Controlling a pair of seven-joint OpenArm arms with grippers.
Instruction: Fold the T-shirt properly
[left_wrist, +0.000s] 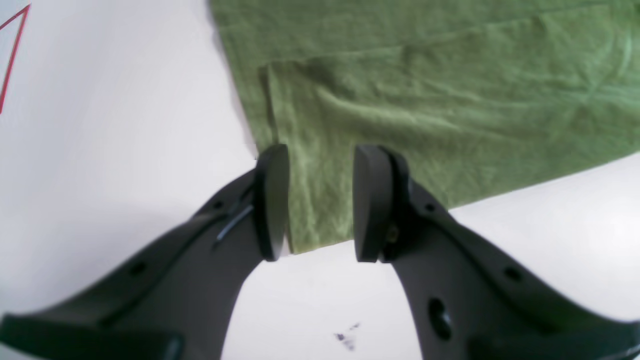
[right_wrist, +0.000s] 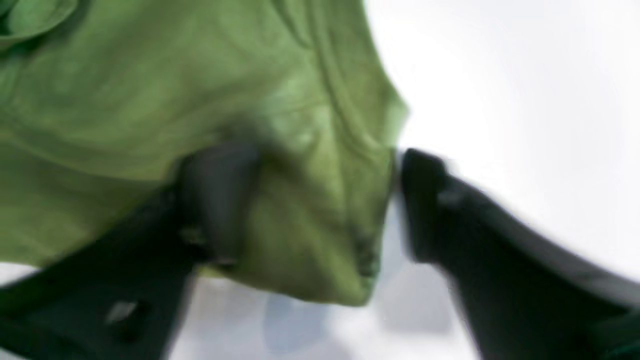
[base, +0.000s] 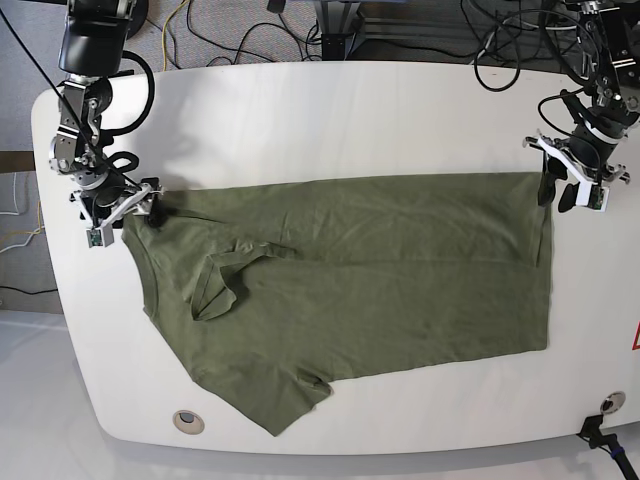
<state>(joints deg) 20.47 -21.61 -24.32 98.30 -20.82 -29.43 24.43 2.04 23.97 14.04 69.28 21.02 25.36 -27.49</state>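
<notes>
T-shirt (base: 380, 280) lies spread on the white table (base: 300, 110), one sleeve folded in; first fold made; left gripper (left_wrist: 320, 200) parted over hem corner, right gripper (right_wrist: 325, 210) parted around shoulder cloth; next, both pinch.

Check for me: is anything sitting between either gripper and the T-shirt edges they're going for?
Nothing visible. The left gripper has its jaws apart straddling a corner of the T-shirt, with only bare table around. The right gripper already has a bunched shirt corner between its jaws; that view is blurred.
</notes>
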